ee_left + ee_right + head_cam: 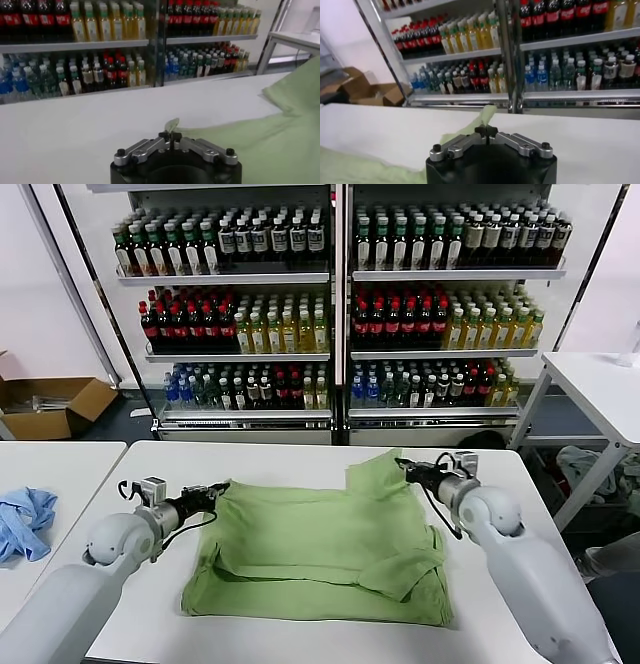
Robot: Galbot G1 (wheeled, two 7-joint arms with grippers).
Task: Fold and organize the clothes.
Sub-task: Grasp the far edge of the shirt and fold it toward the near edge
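Drinks cooler (340, 304) behind the table, two glass doors, three shelves visible per door, all packed with bottles: dark and pale caps on top, red-label cola plus yellow drinks in the middle, mixed blue/green/red on the lowest. Open cardboard box (50, 404) on the floor far left, contents can't be made out.

One light green shirt (320, 549) lies on the white table (280, 459), partly folded, lower part doubled over, near hem close to the table's front edge. Left gripper (216, 491) clenched on the shirt's far-left corner; the left wrist view shows fingers (172, 136) pinched on a bit of green fabric. Right gripper (410, 472) clenched on the far-right corner, that corner lifted and creased; right wrist view shows the same pinch, green cloth sticking up past the tips (486, 131).

Bare tabletop runs behind the shirt up to the far edge, narrower strips at both sides. One light blue cloth (25, 519) bunched on a separate table at left. Another white table (600, 384) stands at right
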